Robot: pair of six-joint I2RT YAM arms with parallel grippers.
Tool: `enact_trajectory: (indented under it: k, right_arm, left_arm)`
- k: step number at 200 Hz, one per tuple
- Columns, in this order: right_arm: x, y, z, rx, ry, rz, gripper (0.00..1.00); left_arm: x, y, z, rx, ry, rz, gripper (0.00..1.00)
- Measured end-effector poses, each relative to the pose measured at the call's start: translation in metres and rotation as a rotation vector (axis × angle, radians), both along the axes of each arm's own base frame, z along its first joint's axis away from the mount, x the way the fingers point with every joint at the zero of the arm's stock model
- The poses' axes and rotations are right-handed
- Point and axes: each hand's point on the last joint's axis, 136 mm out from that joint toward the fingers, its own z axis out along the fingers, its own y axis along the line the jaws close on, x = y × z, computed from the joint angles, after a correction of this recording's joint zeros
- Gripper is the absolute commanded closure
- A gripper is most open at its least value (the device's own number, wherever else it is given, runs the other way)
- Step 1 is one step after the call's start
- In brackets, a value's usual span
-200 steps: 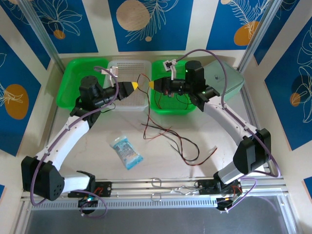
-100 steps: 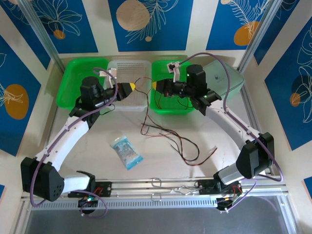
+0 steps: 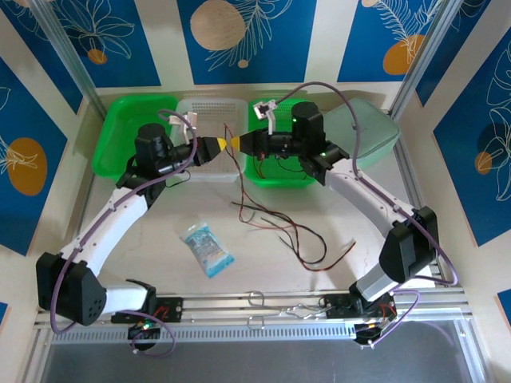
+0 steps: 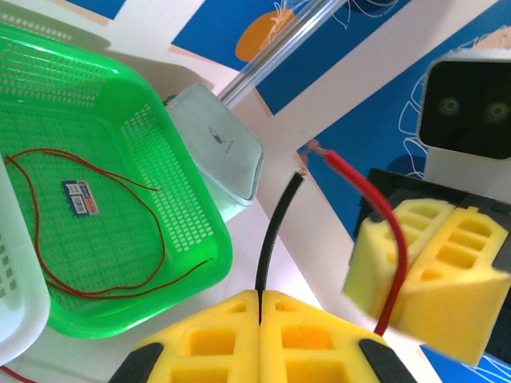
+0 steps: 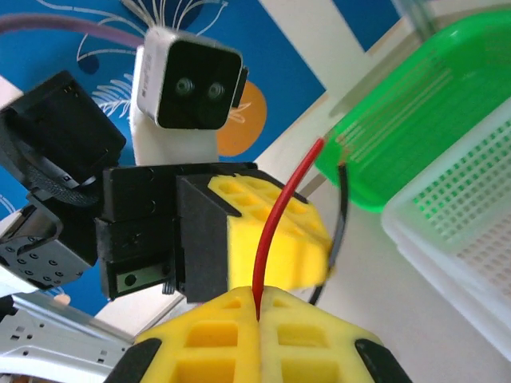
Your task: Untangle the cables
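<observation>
We saw the left claw [image 3: 224,144] and the right claw [image 3: 242,142] raised tip to tip, almost touching, over the right part of the white basket [image 3: 209,171]. In the left wrist view the left claw [image 4: 259,307] had its yellow pads pressed together on a black wire [image 4: 275,231], whose short end stood up past the pads. In the right wrist view the right claw [image 5: 257,307] was likewise clamped tight on a red wire [image 5: 275,231], its free end curving upward. From the two claws the cables [image 3: 279,227] hung down and lay in a loose tangle on the table [image 3: 335,207], near a blue packet [image 3: 206,249]. One more thin red strand [image 4: 104,297] lay looped inside the right green basket
</observation>
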Motion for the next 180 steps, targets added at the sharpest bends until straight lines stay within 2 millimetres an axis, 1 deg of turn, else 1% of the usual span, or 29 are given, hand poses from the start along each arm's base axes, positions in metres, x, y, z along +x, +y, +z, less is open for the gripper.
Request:
enact_trajectory:
  k: [12,32,51,81,111,126,144,159,180]
  right_arm:
    - [0.0,0.006,-0.007,-0.009,0.015,0.013,1.0]
    - [0.003,0.006,-0.014,-0.022,0.033,0.007,1.0]
    - [0.009,0.002,-0.014,-0.025,0.033,-0.021,1.0]
    - [0.017,-0.012,-0.013,-0.023,0.036,-0.061,1.0]
    - [0.017,-0.019,-0.004,-0.013,0.022,-0.071,1.0]
    - [0.015,-0.02,0.0,-0.008,0.013,-0.071,1.0]
    - [0.013,-0.021,0.002,-0.005,0.006,-0.067,1.0]
    - [0.012,-0.02,0.002,-0.005,0.007,-0.063,1.0]
    - [0.011,-0.02,0.002,-0.004,0.008,-0.057,1.0]
  left_arm:
    - [-0.003,-0.003,0.0,0.002,-0.002,-0.014,1.0]
    - [-0.004,-0.005,-0.001,0.006,-0.005,-0.026,1.0]
    - [-0.006,-0.006,-0.003,0.019,-0.009,-0.03,1.0]
    - [-0.003,-0.002,-0.01,0.045,0.006,-0.004,1.0]
    - [-0.003,-0.007,0.0,-0.013,-0.004,-0.027,0.78]
    - [-0.002,-0.011,0.006,-0.053,-0.012,-0.048,0.71]
    - [-0.002,-0.014,0.011,-0.085,-0.019,-0.065,0.68]
    - [-0.002,-0.015,0.015,-0.102,-0.019,-0.074,0.61]
    - [-0.003,-0.015,0.02,-0.116,-0.033,-0.077,0.59]
